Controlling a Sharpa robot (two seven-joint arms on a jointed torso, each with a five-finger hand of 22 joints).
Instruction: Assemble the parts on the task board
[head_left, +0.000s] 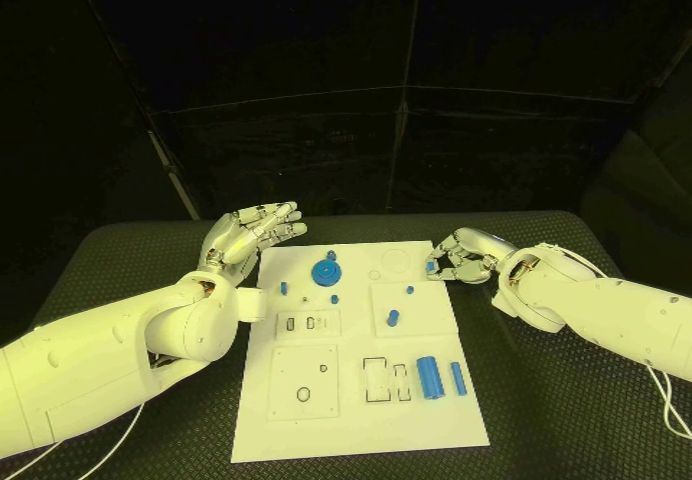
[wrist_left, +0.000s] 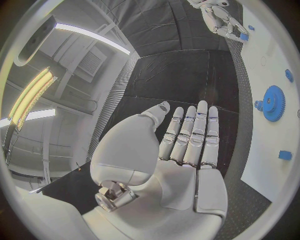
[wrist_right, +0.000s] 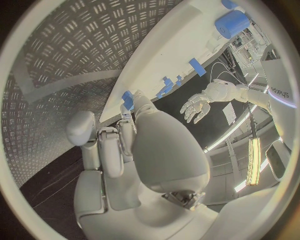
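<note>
The right hand (head_left: 459, 258) sits at the right edge of the white task board (head_left: 361, 400), in the upper right of the head view. Its fingers curl around a small blue part (head_left: 434, 267) and pinch it. The left hand (head_left: 254, 235) is flat and open, holding nothing, just past the board's upper left corner. A big blue gear (head_left: 329, 271) lies on the board between the two hands. Two blue cylinders (head_left: 441, 375) lie lower down on the right.
</note>
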